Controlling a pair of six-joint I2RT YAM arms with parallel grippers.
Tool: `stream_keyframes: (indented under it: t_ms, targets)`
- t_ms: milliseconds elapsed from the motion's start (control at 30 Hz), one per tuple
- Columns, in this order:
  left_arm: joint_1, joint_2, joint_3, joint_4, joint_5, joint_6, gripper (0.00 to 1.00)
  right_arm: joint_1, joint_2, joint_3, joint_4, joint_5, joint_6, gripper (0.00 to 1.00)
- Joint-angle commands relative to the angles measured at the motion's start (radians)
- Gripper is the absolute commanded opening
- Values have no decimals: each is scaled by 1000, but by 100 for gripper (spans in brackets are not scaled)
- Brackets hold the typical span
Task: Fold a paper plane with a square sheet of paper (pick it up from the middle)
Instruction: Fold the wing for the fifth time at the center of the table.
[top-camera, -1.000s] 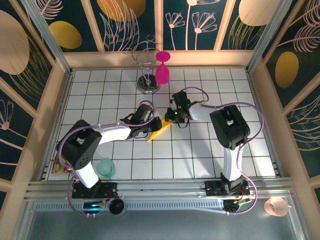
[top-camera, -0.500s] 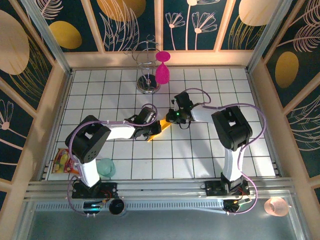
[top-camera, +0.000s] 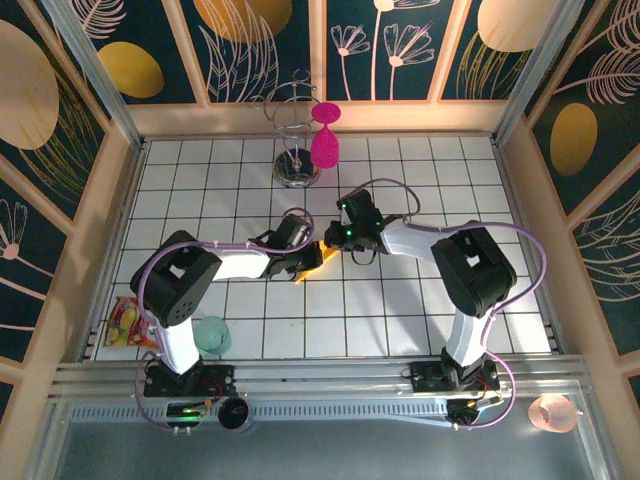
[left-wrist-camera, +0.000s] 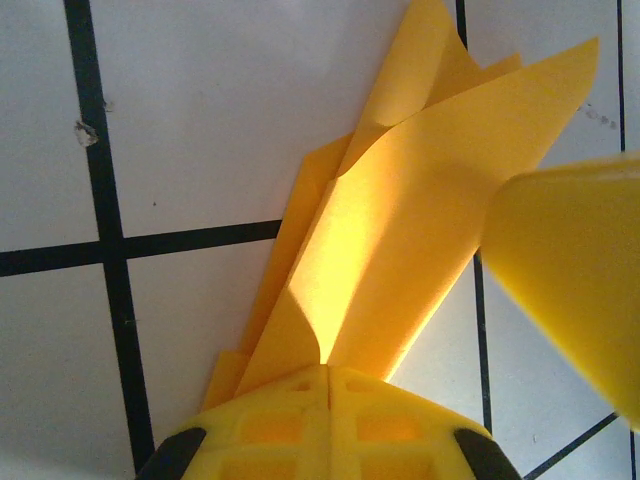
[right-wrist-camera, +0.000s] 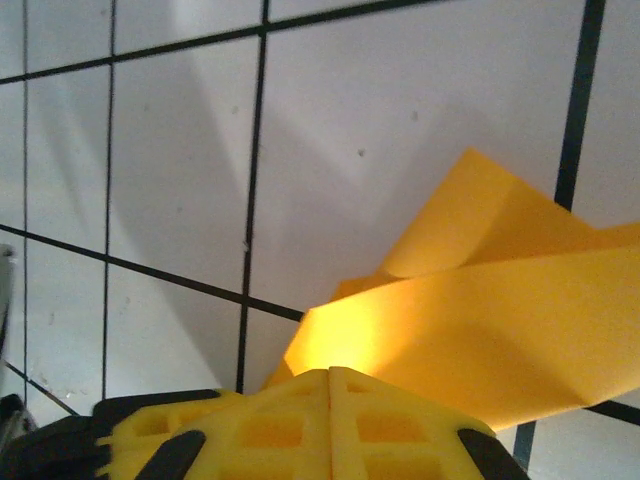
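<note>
A creased, orange-yellow paper (left-wrist-camera: 400, 230) sits at the middle of the white gridded desk (top-camera: 420, 300), pinched between two robot arms that meet there. The left fingers (left-wrist-camera: 328, 400), reaching in from 9 o'clock, are clenched on one end of the paper, and the right fingers (right-wrist-camera: 330, 400), reaching in from 3 o'clock, are clenched on the other end. A magenta goblet (top-camera: 325, 140) hangs on a wire stand (top-camera: 292, 165) at 12 o'clock, and a snack packet (top-camera: 128, 322) lies at 8 o'clock.
</note>
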Motion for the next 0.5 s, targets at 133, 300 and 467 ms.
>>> stream_keyframes:
  t_ms: [133,300,467]
  targets:
    - [0,22,-46,-53,-15,-17,0,15,60,-25,49,-50,49,6]
    - [1,20,-58,-64,-24,-20,0,6,67,-58,72,-41,61,4]
    - [1,13,-87,-73,-39,-32,0,-70,61,-127,113,-28,58,3]
